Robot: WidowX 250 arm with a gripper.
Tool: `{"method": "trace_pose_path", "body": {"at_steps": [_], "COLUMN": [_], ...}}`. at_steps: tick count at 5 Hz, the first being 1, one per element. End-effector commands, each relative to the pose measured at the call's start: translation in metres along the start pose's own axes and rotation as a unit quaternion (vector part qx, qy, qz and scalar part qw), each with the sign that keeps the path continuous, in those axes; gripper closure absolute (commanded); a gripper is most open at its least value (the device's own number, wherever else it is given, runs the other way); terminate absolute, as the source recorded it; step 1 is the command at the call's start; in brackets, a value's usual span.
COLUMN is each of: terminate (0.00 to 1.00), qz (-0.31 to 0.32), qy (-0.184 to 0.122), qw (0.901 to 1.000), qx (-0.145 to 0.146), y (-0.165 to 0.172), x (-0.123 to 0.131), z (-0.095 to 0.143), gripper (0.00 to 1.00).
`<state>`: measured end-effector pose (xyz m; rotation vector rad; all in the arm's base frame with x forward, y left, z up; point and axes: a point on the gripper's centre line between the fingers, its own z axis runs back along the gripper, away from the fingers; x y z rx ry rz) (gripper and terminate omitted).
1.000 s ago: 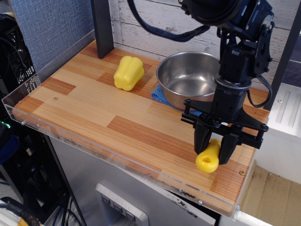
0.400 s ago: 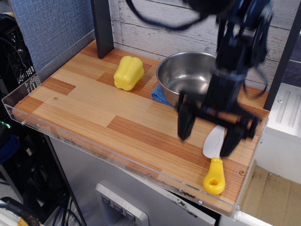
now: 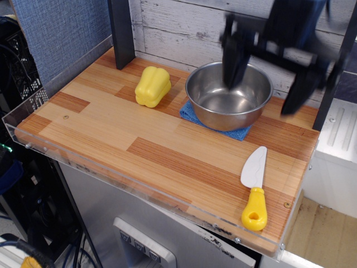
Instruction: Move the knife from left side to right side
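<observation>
Knife (image 3: 254, 189) flat on table's (image 3: 111, 128) right, blade pointing back, handle forward, fingers (image 3: 234, 58) spread, empty.

- The gripper (image 3: 268, 72), which was clamping the knife's yellow handle a second ago, is now rising high above the knife at the right front, blurred, with its jaws spread wide.
- The knife (image 3: 254, 190) is now lying free on the wooden board (image 3: 111, 134) near the right front corner, handle toward the near edge, nothing touching it.
</observation>
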<state>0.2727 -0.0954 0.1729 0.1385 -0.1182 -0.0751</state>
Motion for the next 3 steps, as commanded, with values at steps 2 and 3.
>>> {"method": "trace_pose_path", "body": {"at_steps": [2, 3], "terminate": [0.00, 1.00], "qz": [-0.003, -0.003], "qy": [-0.007, -0.007], "qw": [0.9999, 0.9999], "qx": [-0.011, -0.011], "y": [0.0008, 0.0008], "x": [-0.0095, -0.0095], "z": [0.0290, 0.0290], "gripper": [0.00, 0.00]}}
